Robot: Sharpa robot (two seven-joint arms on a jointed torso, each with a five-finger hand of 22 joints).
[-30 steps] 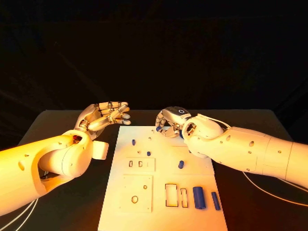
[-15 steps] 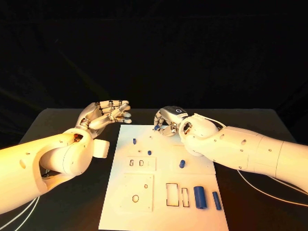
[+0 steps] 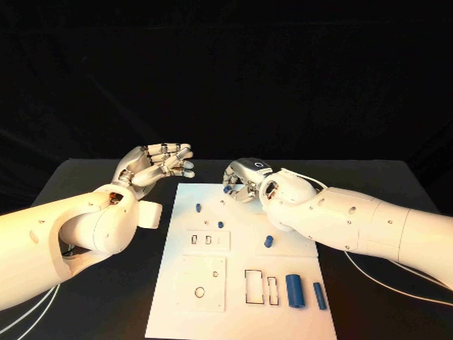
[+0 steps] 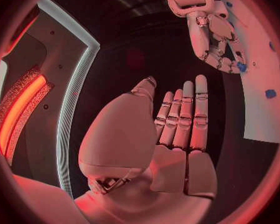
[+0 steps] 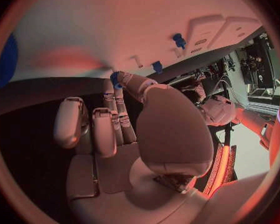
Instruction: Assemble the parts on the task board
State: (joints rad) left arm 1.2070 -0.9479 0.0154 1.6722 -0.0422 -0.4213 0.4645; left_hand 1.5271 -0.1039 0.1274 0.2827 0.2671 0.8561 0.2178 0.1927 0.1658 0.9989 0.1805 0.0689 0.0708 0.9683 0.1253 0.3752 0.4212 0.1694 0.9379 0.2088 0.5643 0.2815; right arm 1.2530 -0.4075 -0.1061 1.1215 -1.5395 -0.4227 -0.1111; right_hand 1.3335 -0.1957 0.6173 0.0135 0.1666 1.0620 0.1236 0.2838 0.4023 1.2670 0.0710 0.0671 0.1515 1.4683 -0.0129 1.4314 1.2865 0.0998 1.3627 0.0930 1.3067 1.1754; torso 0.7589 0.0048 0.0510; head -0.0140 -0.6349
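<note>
The white task board [image 3: 288, 212] lies in the middle of the black table. My right hand [image 3: 246, 180] hovers over its far edge and pinches a small blue part [image 3: 228, 189] between thumb and fingertip; the part [image 5: 115, 78] shows at the fingertips in the right wrist view too. My left hand [image 3: 161, 162] is raised just beyond the board's far left corner, fingers [image 4: 184, 117] straight and holding nothing. In the left wrist view the right hand [image 4: 210, 32] holds the blue part [image 4: 241, 66] above the board [image 4: 264, 109]. Two small blue pegs [image 3: 198, 208] [image 3: 221, 224] stand on the board.
Another short blue part [image 3: 268, 241] lies mid-board. A thick blue cylinder [image 3: 293, 290] and a thin blue rod [image 3: 318, 295] lie at the near right, beside two rectangular cut-outs [image 3: 253, 286]. A slotted block [image 3: 204, 240] and a plate with an oval hole [image 3: 200, 283] sit left.
My left hand has hardly moved and its fingers are as open as before. My right hand has edged slightly left with the blue part still pinched.
</note>
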